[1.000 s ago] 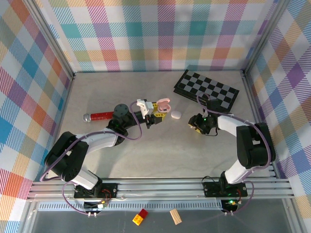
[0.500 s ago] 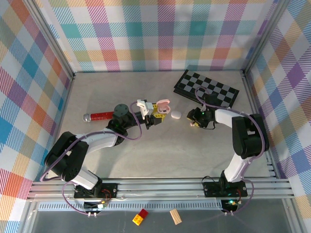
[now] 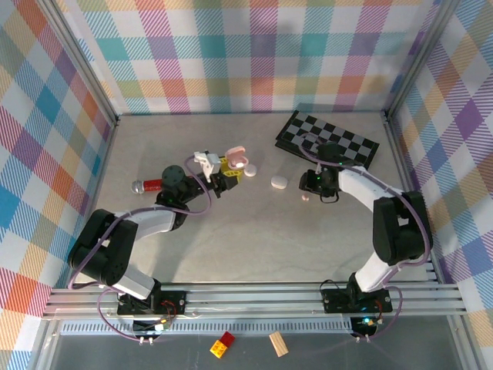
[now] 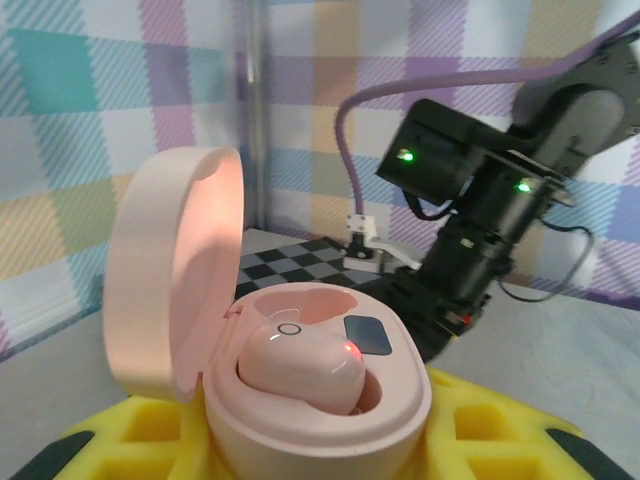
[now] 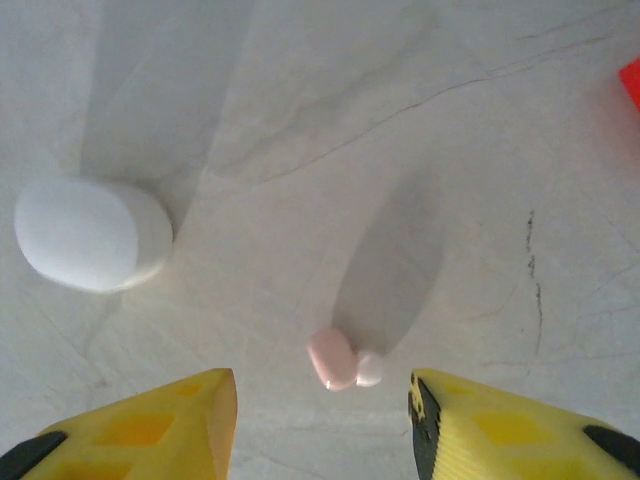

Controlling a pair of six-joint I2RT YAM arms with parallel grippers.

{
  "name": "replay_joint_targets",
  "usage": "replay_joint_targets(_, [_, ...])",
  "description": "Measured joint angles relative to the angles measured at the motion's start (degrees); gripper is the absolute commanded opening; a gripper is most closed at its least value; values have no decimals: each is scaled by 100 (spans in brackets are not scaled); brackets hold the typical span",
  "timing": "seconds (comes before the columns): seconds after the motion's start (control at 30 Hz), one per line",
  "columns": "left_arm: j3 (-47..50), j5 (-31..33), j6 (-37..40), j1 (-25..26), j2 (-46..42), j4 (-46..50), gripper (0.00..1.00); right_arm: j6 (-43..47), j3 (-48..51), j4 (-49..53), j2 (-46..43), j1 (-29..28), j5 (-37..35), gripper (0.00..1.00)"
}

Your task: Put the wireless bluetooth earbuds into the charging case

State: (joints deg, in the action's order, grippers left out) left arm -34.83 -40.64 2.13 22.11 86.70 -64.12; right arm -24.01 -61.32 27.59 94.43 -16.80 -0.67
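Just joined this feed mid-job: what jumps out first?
The open pink charging case, with a seated earbud inside, sits gripped in the left claw. On the table, a loose pink earbud lies just below the open right claw, with a white case off to one side.

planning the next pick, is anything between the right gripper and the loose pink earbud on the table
Nothing visible. The right gripper hangs open right above the pink earbud on the table; the white case lies off to one side, apart from it.
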Motion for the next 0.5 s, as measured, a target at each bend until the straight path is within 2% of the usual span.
replay_joint_targets(0.2, [293, -42, -225, -382, -162, -168, 30, 535, -695, 817, 487, -949, -1314, 44])
replay_joint_targets(0.5, [352, -44, -299, -555, -409, -214, 29, 887, -1368, 1561, 1683, -1338, -2441, 39])
